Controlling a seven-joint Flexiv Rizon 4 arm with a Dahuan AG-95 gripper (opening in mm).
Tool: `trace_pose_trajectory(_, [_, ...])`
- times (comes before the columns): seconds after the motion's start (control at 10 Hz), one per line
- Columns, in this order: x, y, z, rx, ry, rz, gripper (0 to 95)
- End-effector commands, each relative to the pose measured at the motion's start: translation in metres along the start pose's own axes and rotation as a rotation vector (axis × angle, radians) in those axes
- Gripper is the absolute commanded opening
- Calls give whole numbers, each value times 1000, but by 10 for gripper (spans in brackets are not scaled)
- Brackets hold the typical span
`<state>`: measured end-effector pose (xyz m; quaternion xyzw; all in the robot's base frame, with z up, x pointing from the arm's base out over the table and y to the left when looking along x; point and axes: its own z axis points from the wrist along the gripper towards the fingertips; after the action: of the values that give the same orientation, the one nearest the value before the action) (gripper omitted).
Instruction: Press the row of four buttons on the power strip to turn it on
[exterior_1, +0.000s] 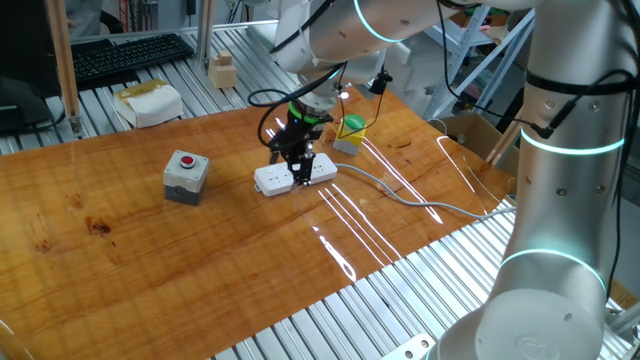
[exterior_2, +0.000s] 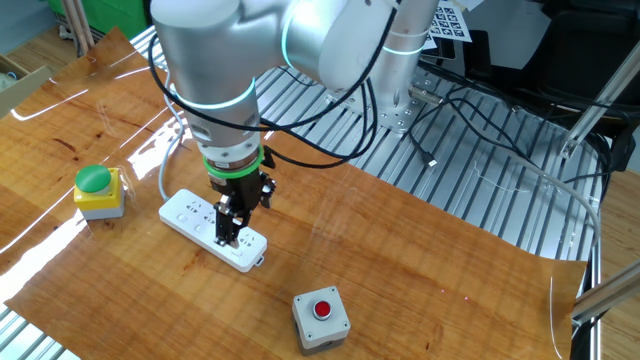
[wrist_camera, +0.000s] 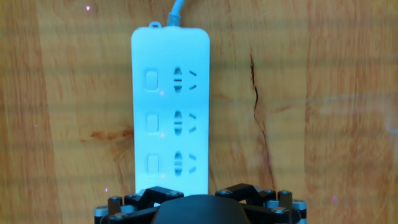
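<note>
The white power strip (exterior_1: 268, 180) (exterior_2: 185, 212) (wrist_camera: 186, 56) lies flat near the middle of the wooden table. My gripper (exterior_1: 300, 176) (exterior_2: 230, 236) points straight down over the middle part of the strip, its tips at or just above the top face. In the hand view three of the row of four buttons (wrist_camera: 151, 122) run down the strip's left side, each beside a socket. The black gripper body (wrist_camera: 196, 208) hides the nearest end of the strip. No view shows the fingertips clearly enough to tell whether they are apart.
A grey box with a red button (exterior_1: 186, 175) (exterior_2: 320, 318) stands near the strip. A yellow box with a green button (exterior_1: 350, 133) (exterior_2: 97, 190) sits by the cable end. The grey-white cable (exterior_1: 400, 195) trails toward the table edge. The robot's base (exterior_1: 560, 200) rises at the right.
</note>
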<state>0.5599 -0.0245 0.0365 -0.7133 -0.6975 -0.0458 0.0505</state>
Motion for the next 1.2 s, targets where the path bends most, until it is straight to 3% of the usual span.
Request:
trace_pose_trajectory(0.1, [0,1,3,-1,-1,-1,950])
trace_pose_trajectory(1.2, [0,-1,15,-5,-43,-18,950])
